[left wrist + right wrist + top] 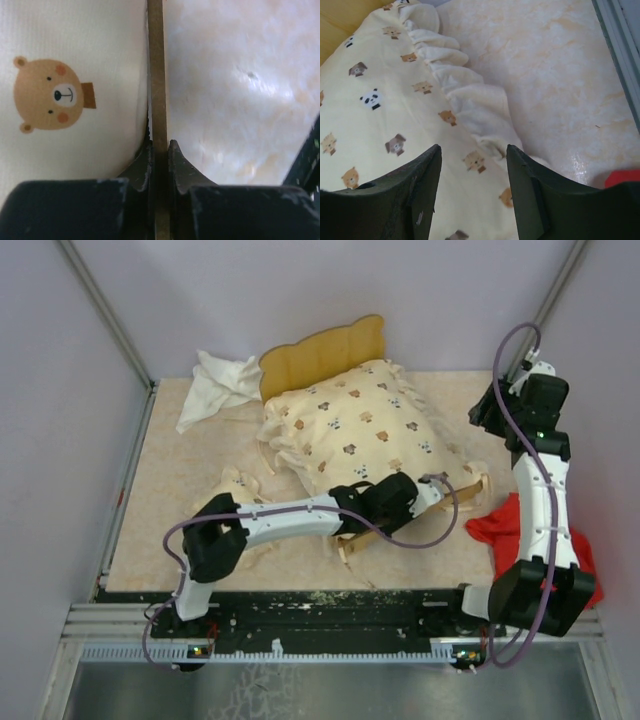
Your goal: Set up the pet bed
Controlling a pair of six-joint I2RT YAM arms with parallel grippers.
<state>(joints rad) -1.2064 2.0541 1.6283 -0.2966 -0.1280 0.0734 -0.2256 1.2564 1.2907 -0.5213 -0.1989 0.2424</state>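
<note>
1 bed frame (156,65) rail clamped in left gripper (160,147), cushion (75,75) beside it, right gripper (473,150) parted, holding nothing

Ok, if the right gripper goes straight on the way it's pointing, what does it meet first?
Most likely the cushion: its printed top lies between the right gripper's open jaws, beside the ruffled edge. Depth is unclear.

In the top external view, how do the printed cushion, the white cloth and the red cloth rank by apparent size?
1. printed cushion, clearly largest.
2-3. white cloth and red cloth: they look similar. The right arm hides part of the red one, so I do not rank them.
</note>
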